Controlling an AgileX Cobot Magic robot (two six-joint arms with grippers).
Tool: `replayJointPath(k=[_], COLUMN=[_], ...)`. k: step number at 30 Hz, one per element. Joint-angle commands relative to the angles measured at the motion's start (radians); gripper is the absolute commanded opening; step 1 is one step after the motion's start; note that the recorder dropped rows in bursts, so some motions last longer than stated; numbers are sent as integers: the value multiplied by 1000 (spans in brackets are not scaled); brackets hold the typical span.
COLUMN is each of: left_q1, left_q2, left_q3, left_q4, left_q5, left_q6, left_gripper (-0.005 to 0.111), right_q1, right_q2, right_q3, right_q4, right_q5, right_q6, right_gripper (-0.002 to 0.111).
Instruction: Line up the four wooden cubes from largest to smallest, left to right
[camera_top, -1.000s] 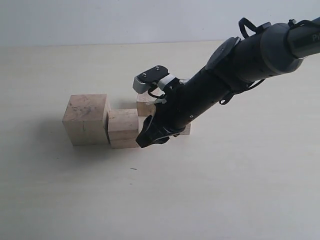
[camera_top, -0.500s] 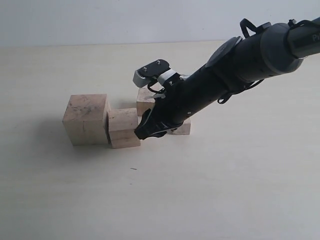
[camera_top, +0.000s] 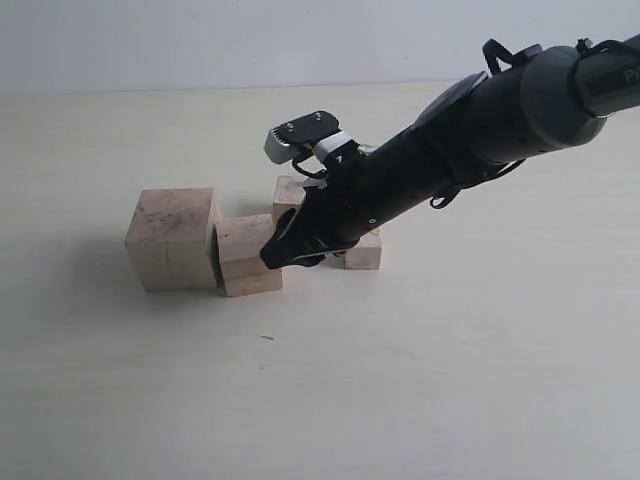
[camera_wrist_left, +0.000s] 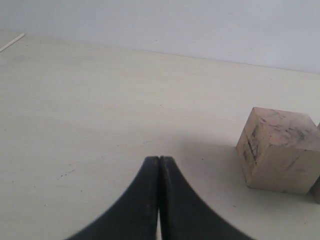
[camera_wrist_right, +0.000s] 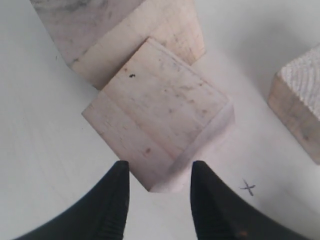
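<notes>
Four wooden cubes stand on the pale table. The largest cube (camera_top: 170, 238) (camera_wrist_left: 280, 150) is on the left, and the second cube (camera_top: 247, 255) (camera_wrist_right: 157, 112) touches its right side. A smaller cube (camera_top: 288, 197) sits behind them, and the smallest cube (camera_top: 365, 250) is partly hidden by the right arm. My right gripper (camera_top: 285, 250) (camera_wrist_right: 159, 172) hangs open just above the second cube's near corner, holding nothing. My left gripper (camera_wrist_left: 159, 160) is shut and empty, away from the largest cube, and outside the exterior view.
The edge of another wooden cube (camera_wrist_right: 300, 105) shows beside the second one in the right wrist view. A small pen cross (camera_wrist_right: 247, 187) marks the table close to the right fingertips. The right arm (camera_top: 480, 130) slants in from the upper right.
The right gripper has risen and drawn slightly left, covering more of the second cube's right side. Its jaws keep the same spread. The second cube has turned slightly; the other cubes stay in place.
</notes>
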Motion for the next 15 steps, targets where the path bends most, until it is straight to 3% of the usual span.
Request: replayJointPath(k=[1,15], left_q1=[-6,-6], left_q2=[-6,-6], left_q3=[4,4], left_q4=[-3,-3], left_q5=[-11,-11], left_q6=[1,1], left_gripper=[0,0], right_q1=[-3,-3], right_q2=[-1,-1], right_q3=[-3,-3], right_q4=[48,107], right_q5=[-4,39], right_q6=[-12,35], right_gripper=[39,39])
